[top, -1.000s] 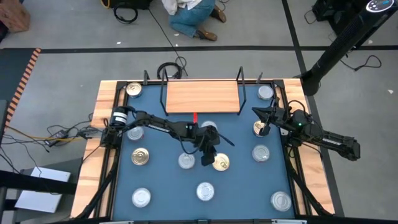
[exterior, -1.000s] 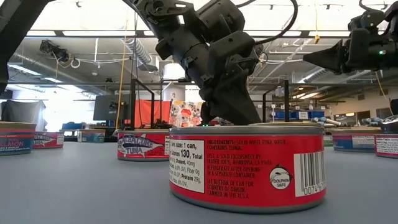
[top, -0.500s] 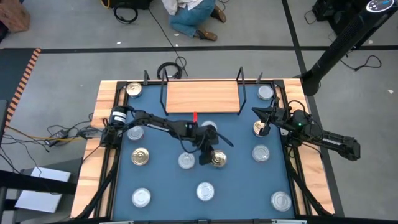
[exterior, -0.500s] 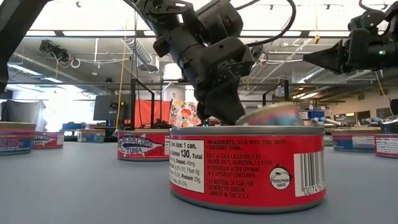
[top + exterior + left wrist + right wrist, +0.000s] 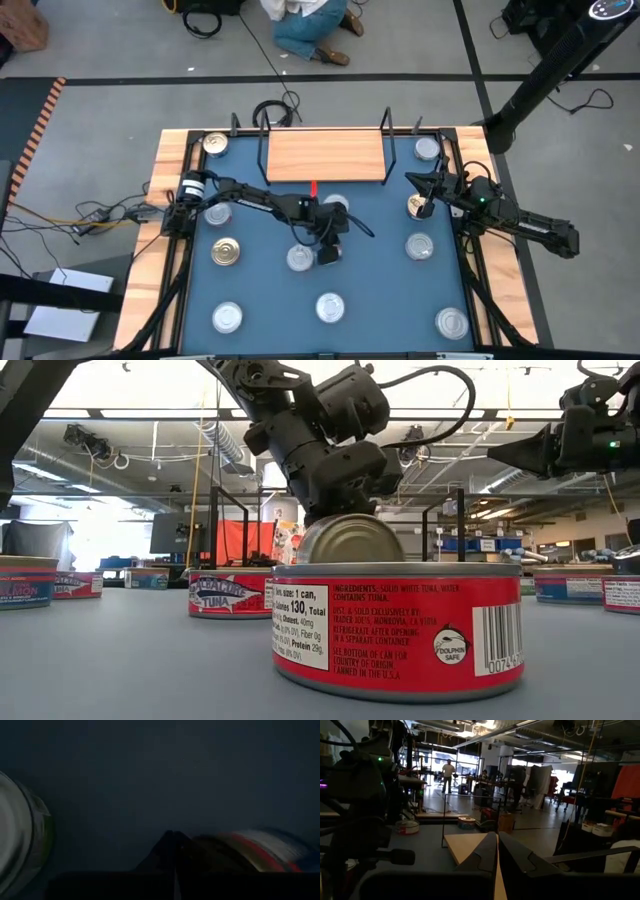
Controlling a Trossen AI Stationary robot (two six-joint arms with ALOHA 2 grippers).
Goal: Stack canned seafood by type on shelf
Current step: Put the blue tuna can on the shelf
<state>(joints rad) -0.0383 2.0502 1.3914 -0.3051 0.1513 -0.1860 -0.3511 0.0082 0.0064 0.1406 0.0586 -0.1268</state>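
Gold-lidded can [image 5: 351, 540] tipped on edge mid-table, just beside the left gripper [image 5: 328, 247], whose jaws are clenched with nothing between them. Right gripper [image 5: 425, 196] clamped empty, hovering by the table's right edge. Wooden shelf [image 5: 325, 155] bare.

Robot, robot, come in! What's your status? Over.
Left gripper shut mid-table, holding nothing. Can tipped on edge beside it, not gripped. Right gripper shut, waiting at the right side. Shelf has no cans yet.
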